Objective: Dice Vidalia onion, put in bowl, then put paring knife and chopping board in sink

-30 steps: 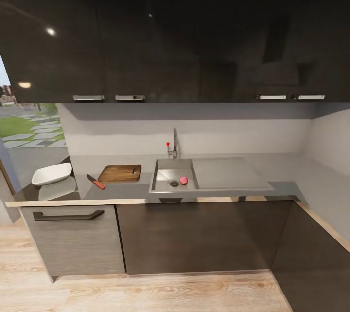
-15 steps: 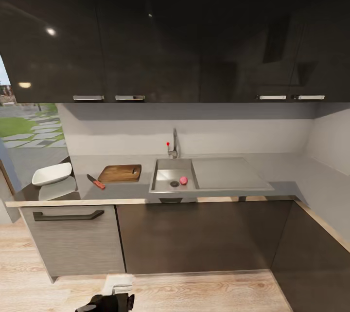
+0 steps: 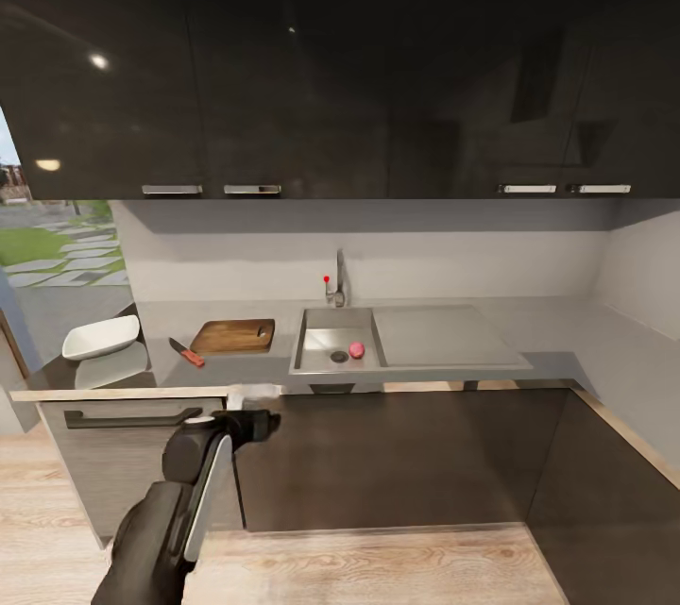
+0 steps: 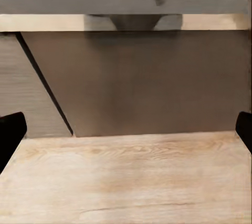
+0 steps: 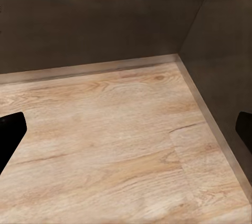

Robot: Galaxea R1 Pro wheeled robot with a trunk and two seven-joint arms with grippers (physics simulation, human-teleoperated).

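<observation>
My left gripper (image 4: 126,129) spread wide, holding nothing, my right gripper (image 5: 126,129) likewise, Vidalia onion (image 3: 356,350) in sink (image 3: 312,355)

The left arm (image 3: 175,511) reaches up and forward from the lower left of the head view, dark with a pale grey panel along the forearm. Its pincer (image 3: 247,405) sits at the wrist's far end, fingertips (image 4: 10,132) spread wide apart. The right pincer (image 5: 126,129) is likewise spread wide.
</observation>
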